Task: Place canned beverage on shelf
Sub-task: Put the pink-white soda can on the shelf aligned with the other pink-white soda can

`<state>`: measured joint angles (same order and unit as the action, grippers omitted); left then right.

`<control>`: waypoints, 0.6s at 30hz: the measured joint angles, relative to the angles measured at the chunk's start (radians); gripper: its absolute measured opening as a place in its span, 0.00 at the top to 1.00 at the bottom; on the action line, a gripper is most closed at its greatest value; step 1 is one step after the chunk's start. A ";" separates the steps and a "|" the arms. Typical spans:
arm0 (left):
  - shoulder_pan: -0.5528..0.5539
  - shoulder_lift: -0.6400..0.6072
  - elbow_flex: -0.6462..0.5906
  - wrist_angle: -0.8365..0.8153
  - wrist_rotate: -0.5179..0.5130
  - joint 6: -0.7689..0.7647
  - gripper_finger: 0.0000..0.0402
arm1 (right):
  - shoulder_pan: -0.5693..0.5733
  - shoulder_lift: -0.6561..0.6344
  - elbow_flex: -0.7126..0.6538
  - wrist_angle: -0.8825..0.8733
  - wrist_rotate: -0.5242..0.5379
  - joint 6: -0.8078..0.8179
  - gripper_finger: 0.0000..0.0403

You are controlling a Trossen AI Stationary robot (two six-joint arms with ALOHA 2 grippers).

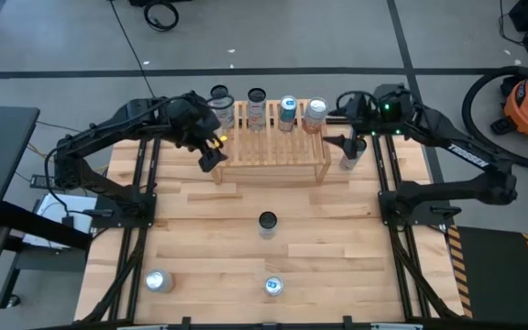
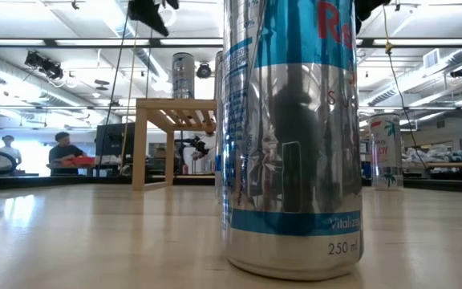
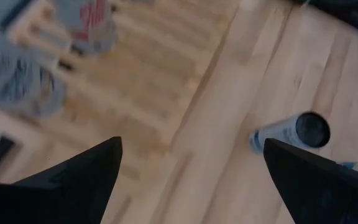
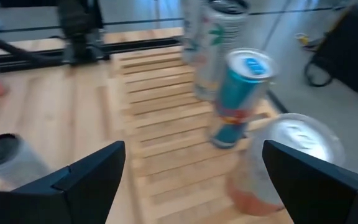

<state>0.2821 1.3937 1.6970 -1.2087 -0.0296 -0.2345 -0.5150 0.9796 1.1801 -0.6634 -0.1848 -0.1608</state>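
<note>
The light wooden shelf [image 1: 273, 151] stands at the table's far middle. Several cans stand upright on its slatted top, among them a blue one [image 1: 288, 111] and a silver-topped one [image 1: 315, 112]. My left gripper [image 1: 211, 156] hovers open and empty at the shelf's left end; its wrist view shows the open fingers [image 3: 191, 180] above the table top. My right gripper [image 1: 350, 142] hovers open and empty at the shelf's right end, with the blue can [image 4: 241, 93] and silver-topped can [image 4: 284, 162] ahead of its fingers [image 4: 194, 180].
A dark-topped can [image 1: 267, 223] stands mid-table. Two more cans [image 1: 159, 280] [image 1: 274, 287] stand near the front edge; the second one fills the low view [image 2: 291, 136]. Another can [image 2: 385, 151] stands on the table right of the shelf, below my right gripper.
</note>
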 joint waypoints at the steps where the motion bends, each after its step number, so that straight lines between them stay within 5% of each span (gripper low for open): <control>1: 0.000 0.000 0.000 -0.024 0.000 -0.030 0.02 | 0.019 -0.002 0.000 -0.002 0.000 0.008 0.03; 10: -0.112 0.000 0.000 -0.212 -0.022 -0.266 0.02 | 0.171 -0.002 0.000 -0.037 0.022 0.051 0.03; 18: -0.291 0.000 0.000 -0.249 -0.064 -0.314 0.02 | 0.244 -0.001 0.000 -0.059 0.077 0.119 0.03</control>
<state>-0.0089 1.3937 1.6970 -1.4573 -0.0937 -0.5483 -0.2706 0.9787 1.1801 -0.7226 -0.1078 -0.0422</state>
